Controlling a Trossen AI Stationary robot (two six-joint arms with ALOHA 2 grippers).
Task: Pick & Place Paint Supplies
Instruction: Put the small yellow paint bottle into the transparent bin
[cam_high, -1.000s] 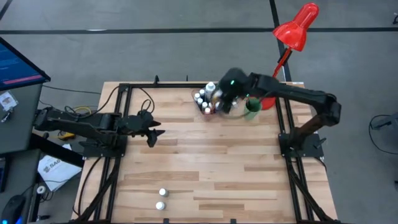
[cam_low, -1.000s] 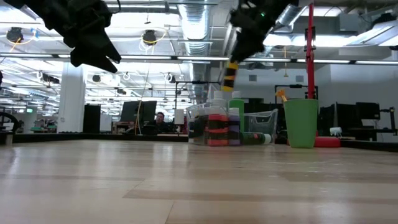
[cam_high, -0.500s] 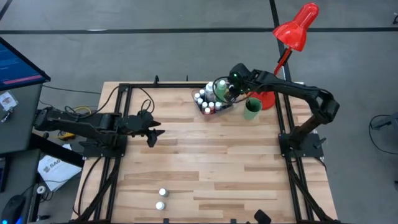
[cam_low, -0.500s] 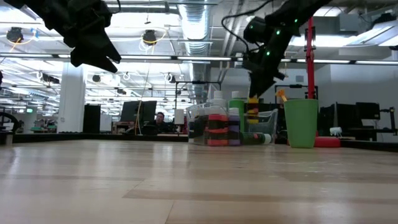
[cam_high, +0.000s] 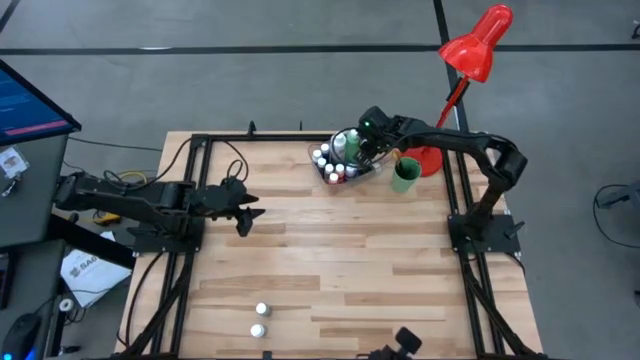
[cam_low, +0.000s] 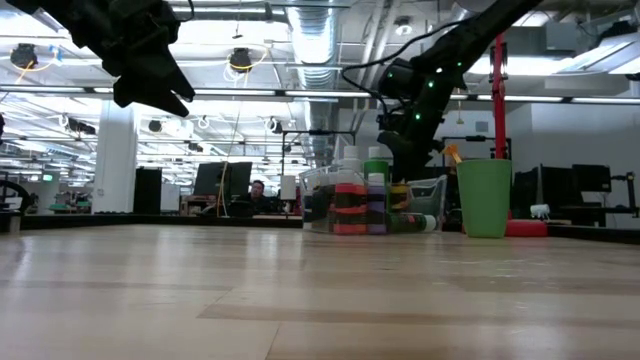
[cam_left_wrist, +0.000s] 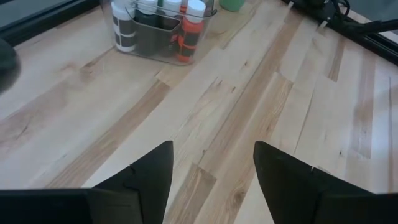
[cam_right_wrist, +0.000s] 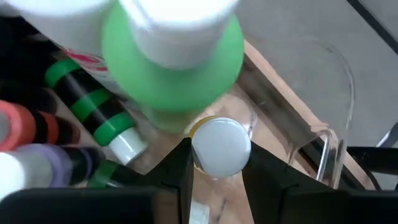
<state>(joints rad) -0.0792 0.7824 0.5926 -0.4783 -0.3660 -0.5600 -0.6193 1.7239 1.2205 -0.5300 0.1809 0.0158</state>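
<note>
jaws of the right gripper (cam_right_wrist: 216, 163) hold a small white-capped yellow bottle (cam_right_wrist: 220, 145) inside the clear tray (cam_high: 345, 172) at the table's far edge, tight beside a tall green bottle (cam_right_wrist: 177, 68); left gripper (cam_left_wrist: 211, 168) hangs spread over open wood; two loose bottles (cam_high: 259, 320) lie near the front edge

No text is showing clearly enough to read. Bottle labels in the clear tray (cam_left_wrist: 163, 55) and papers beside the table's left edge are staying illegible.
</note>
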